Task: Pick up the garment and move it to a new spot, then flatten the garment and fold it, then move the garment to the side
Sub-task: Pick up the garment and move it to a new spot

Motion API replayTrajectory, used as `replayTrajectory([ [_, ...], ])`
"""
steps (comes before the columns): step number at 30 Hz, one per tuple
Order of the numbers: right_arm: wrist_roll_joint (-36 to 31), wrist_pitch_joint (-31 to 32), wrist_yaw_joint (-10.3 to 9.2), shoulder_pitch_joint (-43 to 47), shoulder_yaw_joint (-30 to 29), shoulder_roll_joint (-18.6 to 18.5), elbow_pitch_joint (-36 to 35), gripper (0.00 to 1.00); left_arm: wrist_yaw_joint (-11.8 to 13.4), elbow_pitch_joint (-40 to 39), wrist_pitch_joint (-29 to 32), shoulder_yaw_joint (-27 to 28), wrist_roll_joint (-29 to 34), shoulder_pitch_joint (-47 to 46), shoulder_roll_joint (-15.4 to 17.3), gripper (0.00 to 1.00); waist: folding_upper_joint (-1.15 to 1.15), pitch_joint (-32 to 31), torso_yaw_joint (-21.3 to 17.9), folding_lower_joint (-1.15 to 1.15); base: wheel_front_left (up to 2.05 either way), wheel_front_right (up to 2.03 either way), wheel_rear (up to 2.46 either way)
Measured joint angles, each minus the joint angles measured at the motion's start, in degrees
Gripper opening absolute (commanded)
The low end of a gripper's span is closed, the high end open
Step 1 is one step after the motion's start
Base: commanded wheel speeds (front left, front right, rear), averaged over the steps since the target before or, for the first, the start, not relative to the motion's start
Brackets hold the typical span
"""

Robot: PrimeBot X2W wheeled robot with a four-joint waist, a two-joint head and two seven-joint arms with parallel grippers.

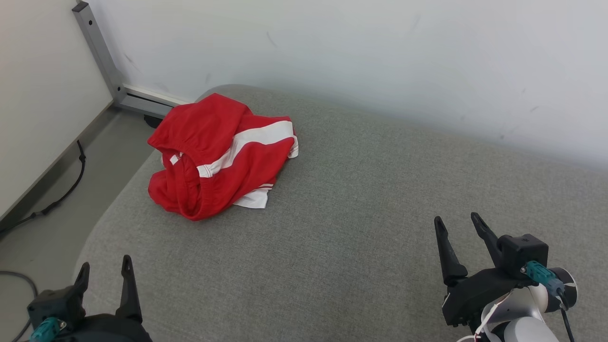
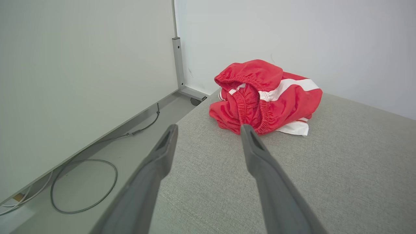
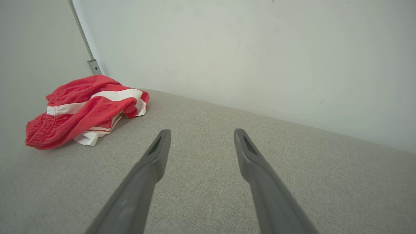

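The garment (image 1: 218,154) is a crumpled heap of red shorts with white stripes, lying near the far left corner of the grey fabric surface (image 1: 356,199). It also sits ahead of the fingers in the left wrist view, garment (image 2: 265,97), and at the left of the right wrist view, garment (image 3: 86,109). My left gripper (image 1: 104,266) hangs open at the lower left, well short of the heap, with nothing between its fingers. My right gripper (image 1: 458,223) stands open at the lower right, far from the garment and empty.
A white wall (image 1: 380,61) runs along the far edge of the surface. A metal frame post (image 1: 102,57) and a pale panel (image 1: 38,95) stand at the left. Dark cables (image 2: 84,182) lie on the floor beside the surface's left edge.
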Motion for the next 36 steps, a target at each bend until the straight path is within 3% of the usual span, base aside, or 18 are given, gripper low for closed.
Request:
replayTrajectory([
  [4, 0.0, -0.1, -0.01, 0.0, 0.0, 0.0, 0.0, 1.0, -0.1, 0.5, 0.0, -0.1, -1.4, -0.8, -0.4, 1.0, 0.0, 0.1, -0.2, 0.0, 0.0, 0.0, 0.0],
  [17, 0.0, 0.4, 0.57, -1.2, 1.4, 0.1, 0.2, 1.0, -4.2, 7.6, 1.5, 2.3, -7.1, -15.9, 1.5, 1.0, 0.0, 1.8, -3.2, 0.0, 0.0, 0.0, 0.0],
  [27, 0.0, 1.2, 0.74, -3.2, 1.5, -0.2, -0.5, 1.0, -6.2, 18.8, 3.6, 7.1, -12.0, -30.0, 4.3, 1.0, 0.0, 4.7, -7.5, 0.01, 0.0, 0.0, 0.0],
  [32, -0.1, 1.5, 0.74, -4.5, 1.4, -0.8, -1.5, 1.0, -9.1, 26.1, 5.8, 6.8, -12.3, -37.4, 7.4, 1.0, 0.01, 6.6, -10.0, 0.01, 0.0, 0.0, 0.0],
  [36, -0.1, 1.9, 0.74, -5.5, 1.3, -1.1, -1.9, 1.0, -10.7, 30.4, 7.6, 6.3, -14.0, -42.0, 8.1, 1.0, 0.0, 8.4, -11.8, 0.01, 0.0, 0.0, 0.0],
])
